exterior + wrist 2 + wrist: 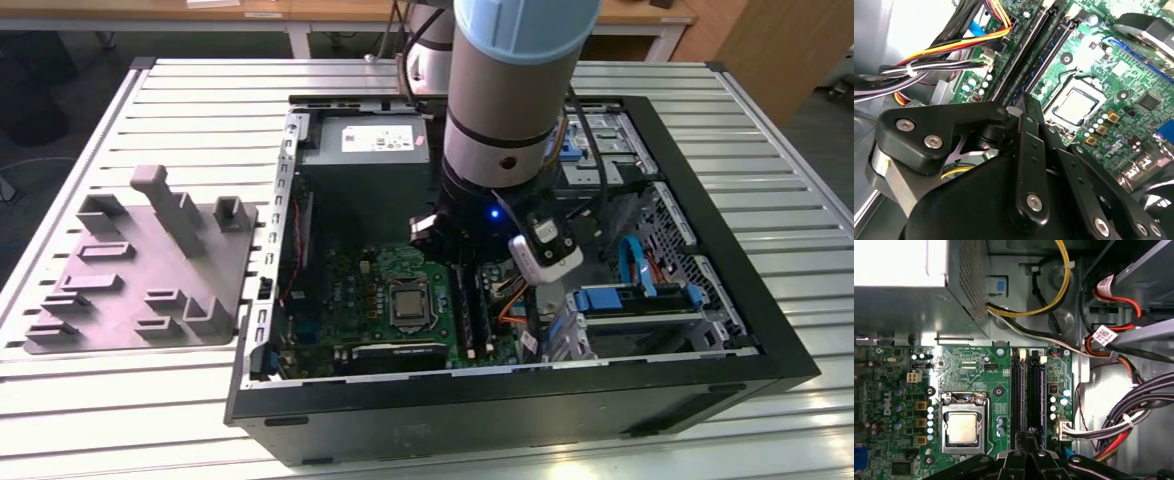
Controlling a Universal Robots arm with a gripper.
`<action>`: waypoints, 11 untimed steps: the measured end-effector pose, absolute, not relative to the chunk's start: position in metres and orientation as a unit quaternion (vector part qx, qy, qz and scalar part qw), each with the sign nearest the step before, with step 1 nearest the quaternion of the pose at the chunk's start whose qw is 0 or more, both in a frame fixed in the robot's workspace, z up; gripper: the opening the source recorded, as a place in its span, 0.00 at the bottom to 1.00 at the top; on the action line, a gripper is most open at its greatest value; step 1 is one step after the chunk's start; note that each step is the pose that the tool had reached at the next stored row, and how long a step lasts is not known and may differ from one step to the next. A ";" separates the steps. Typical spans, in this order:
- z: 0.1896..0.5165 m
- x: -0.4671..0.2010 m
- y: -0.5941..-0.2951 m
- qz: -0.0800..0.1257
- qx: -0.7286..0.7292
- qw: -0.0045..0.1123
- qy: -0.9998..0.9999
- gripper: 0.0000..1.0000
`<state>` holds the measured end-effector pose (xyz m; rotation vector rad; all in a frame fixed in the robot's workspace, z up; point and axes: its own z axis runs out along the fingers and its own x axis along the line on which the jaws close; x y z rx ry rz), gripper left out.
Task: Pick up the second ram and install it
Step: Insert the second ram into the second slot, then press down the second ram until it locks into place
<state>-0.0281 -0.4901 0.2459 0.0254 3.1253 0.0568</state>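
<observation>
My gripper (458, 262) reaches down into the open computer case (747, 300), over the memory slots (470, 300) to the exterior view's right of the processor socket (404, 300). In both wrist views its black fingers stand pressed together, shut. The gripper (1030, 433) tips sit at one end of the long dark memory slots (1027, 390), and the gripper (1025, 98) meets the memory slots (1026, 57) there too. The second ram cannot be told apart from the dark slots. Nothing shows sticking out from between the fingers.
The grey power supply box (363, 140) fills the case's far left corner. Bundled cables (1126, 415) run close beside the slots. A blue drive bay (617, 298) stands at the exterior view's right. A grey parts holder (134, 270) lies on the slatted table outside the case.
</observation>
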 end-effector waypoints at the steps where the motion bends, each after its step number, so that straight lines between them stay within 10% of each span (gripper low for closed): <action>1: 0.247 -0.028 -0.490 0.018 0.008 0.008 1.000 0.10; 11: 0.247 -0.028 -0.490 0.018 0.008 0.008 1.000 0.10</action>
